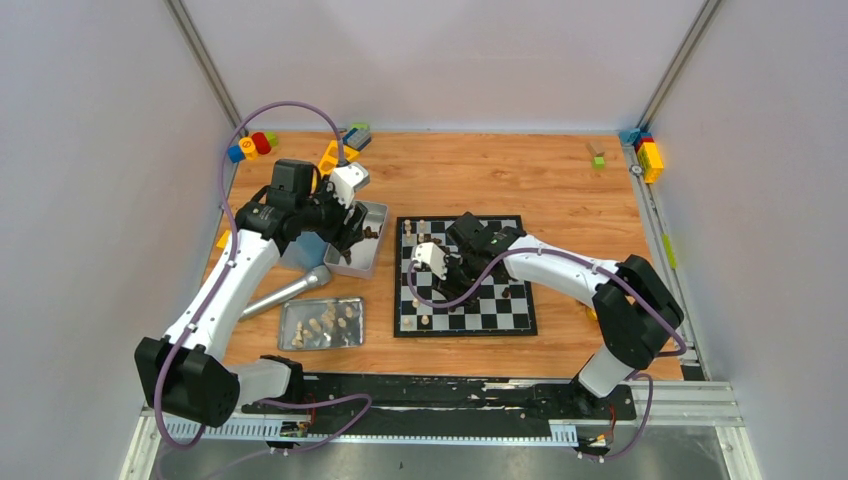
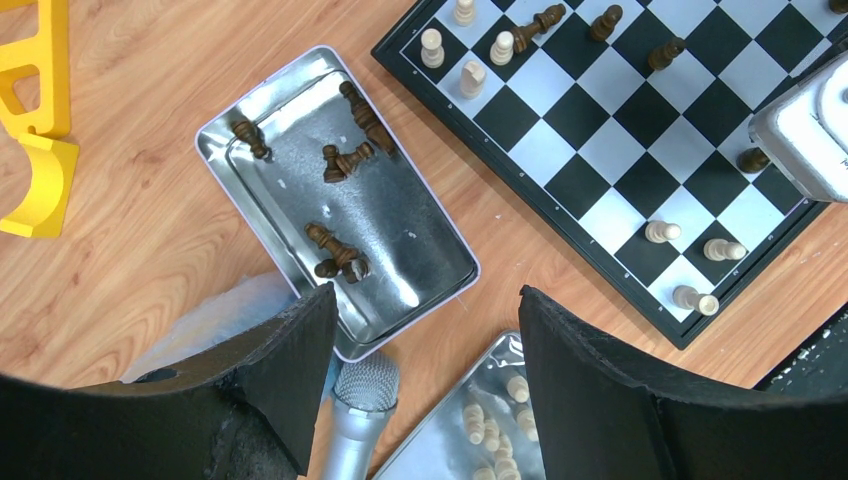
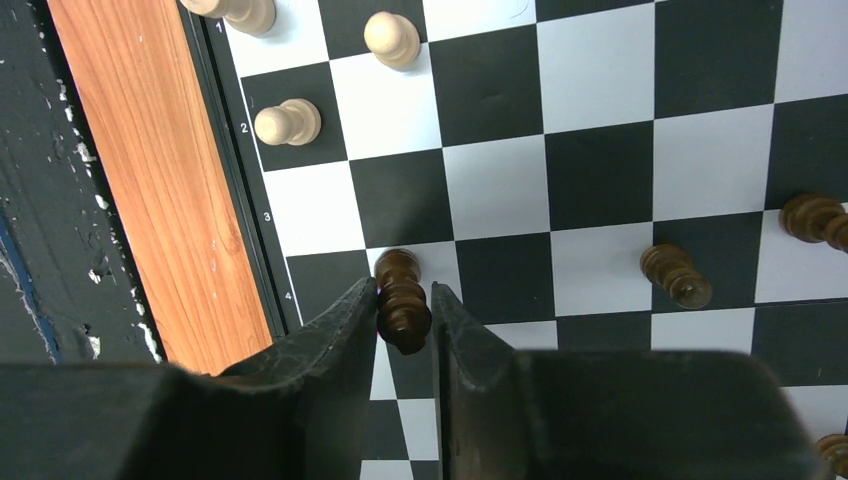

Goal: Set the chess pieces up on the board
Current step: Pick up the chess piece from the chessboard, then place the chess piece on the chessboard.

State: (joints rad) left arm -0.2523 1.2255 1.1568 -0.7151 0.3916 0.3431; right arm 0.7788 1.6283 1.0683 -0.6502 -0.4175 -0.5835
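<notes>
**A:** Which step is in hand at this moment?

**B:** I judge it is a pick-up. The right claw [image 3: 404, 303] pinches a small dark brown turned chess piece [image 3: 399, 268], with one finger on each side. This is at the numbered edge, in the left half of the flat black-and-white checkered board [image 1: 505, 315]. Whether the piece rests on its square or is already raised, I cannot tell.

**A:** And where should it go?

**B:** The pale cream turned pieces [image 3: 288, 122] stand beside the marks one and two. So I think the dark ones belong on the opposite, right side. The next move calls for a straight lift and then a carry to the right. It must pass over the other dark pieces [image 3: 676, 276] on the middle squares without knocking them.

**A:** How are the arms placed?

**B:** The right arm reaches from its near-right base leftward across the board, with the wrist turned down. The left arm bends toward the far left. The left claw [image 2: 425, 292] is spread wide and holds nothing. It hangs above the shiny rectangular metal tray [image 2: 420, 230], which sits on the wooden worktop [image 2: 150, 150] left of the board. Loose dark pieces [image 2: 340, 160] lie in it.
</notes>
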